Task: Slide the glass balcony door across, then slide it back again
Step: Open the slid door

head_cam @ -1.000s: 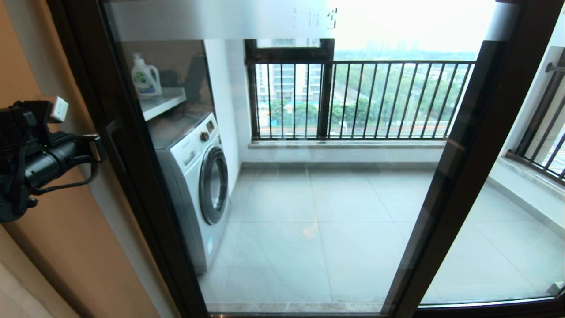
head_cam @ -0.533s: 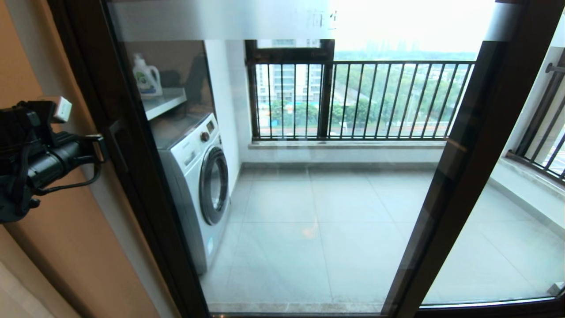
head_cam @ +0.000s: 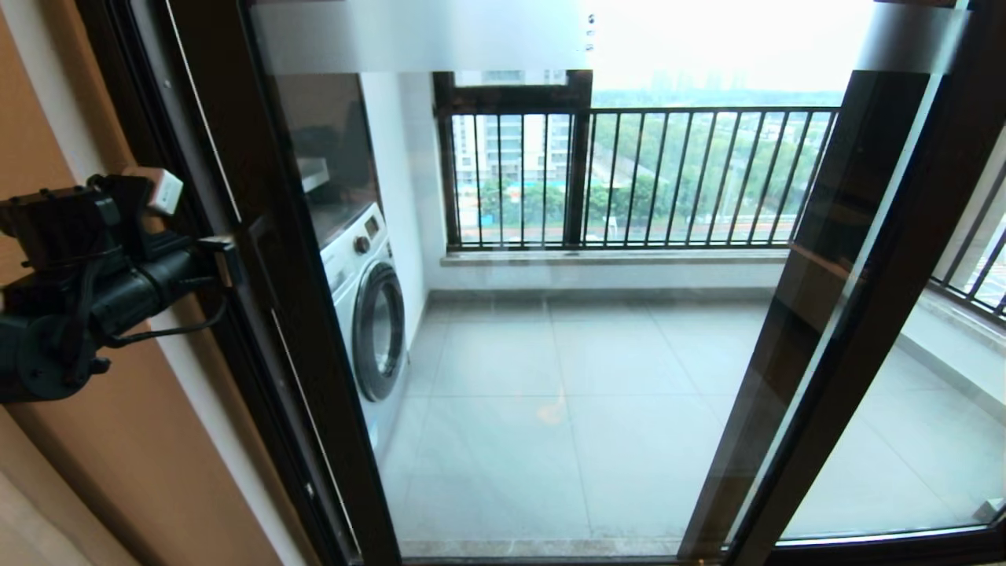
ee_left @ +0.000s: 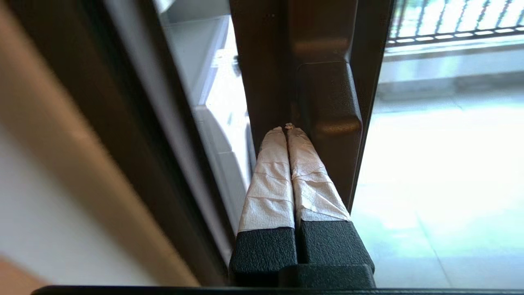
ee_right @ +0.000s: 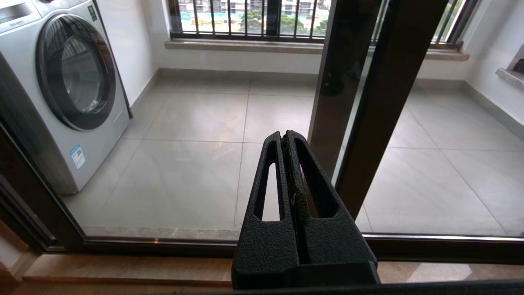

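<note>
— Fingers (ee_left: 270, 172) of the left gripper (ee_left: 286, 128)?
— Pressed together, tips wedged against the black bar handle (ee_left: 327, 114) of the glass balcony door (head_cam: 503, 314) (probably to shove it sideways, not to grip it).
— Door itself?
— Cracked off the left jamb (head_cam: 145, 118), narrow gap showing.
— Right gripper (ee_right: 284, 137)?
— Parked low near the sill (ee_right: 163, 246), fingers closed on nothing.
— Beyond the glass?
— Pale tiled balcony floor (head_cam: 589, 409), washing machine (head_cam: 365, 314), black railing (head_cam: 668, 177).
</note>
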